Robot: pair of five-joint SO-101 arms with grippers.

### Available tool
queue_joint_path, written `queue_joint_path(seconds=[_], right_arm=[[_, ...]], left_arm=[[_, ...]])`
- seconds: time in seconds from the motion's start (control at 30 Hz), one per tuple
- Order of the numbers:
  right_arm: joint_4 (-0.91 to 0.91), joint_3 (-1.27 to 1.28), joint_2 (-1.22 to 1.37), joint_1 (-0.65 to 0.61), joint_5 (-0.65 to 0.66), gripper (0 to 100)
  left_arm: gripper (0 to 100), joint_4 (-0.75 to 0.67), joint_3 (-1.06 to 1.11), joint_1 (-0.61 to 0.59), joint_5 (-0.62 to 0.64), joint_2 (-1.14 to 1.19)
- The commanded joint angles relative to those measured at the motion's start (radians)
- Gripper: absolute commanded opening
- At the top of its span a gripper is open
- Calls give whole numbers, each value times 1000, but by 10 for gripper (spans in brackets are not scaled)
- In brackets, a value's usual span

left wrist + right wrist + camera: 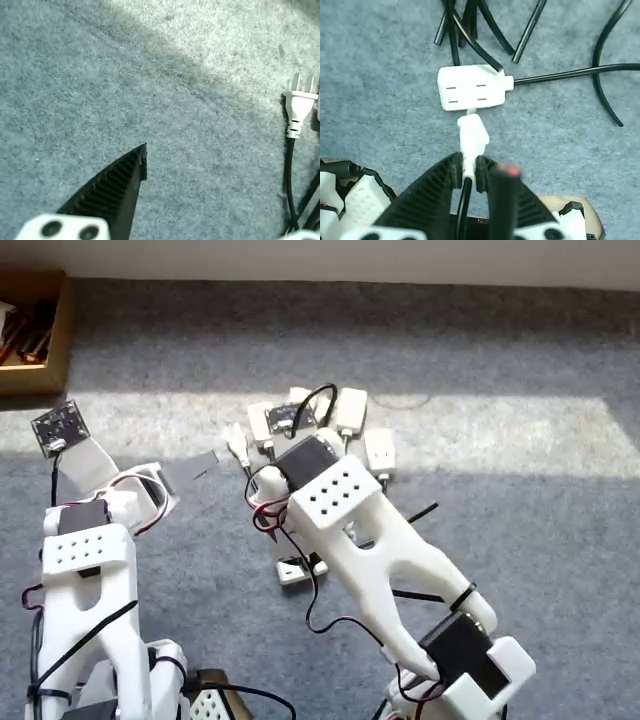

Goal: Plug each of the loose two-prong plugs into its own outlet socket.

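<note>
white two-prong plug (472, 134), prongs against side of white outlet socket (472, 94); second white plug (299, 106) lies flat, black cord (289, 170).

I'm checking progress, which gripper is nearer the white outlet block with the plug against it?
Right. The right gripper holds a white plug whose tip meets the outlet block. The left gripper is apart over bare carpet, near a loose plug.

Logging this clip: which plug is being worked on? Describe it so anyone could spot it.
On the grey carpet lies a white socket block with a black cord. Touching its edge is the white plug, pinched in the right gripper. The other plug lies loose; this one is held.
</note>
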Motion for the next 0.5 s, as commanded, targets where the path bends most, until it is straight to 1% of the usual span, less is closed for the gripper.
queue_joint_path(seconds=[0.0, 0.13, 0.23, 0.3, 0.4, 0.47], right_arm=[[39, -13, -2, 16, -20, 5], [-31, -1, -1, 27, -26, 5], [-94, 33, -2, 41, -71, 5], [-134, 62, -2, 44, -129, 5], [-145, 101, -12, 38, -264, 5], [-143, 110, -12, 38, -311, 5]], left_arm=[[559, -14, -2, -5, 6, -2], [559, -14, -2, -5, 6, -2], [559, -14, -2, -5, 6, -2], [559, -14, -2, -5, 6, -2], [559, -14, -2, -5, 6, -2], [559, -14, -2, -4, 6, -2]])
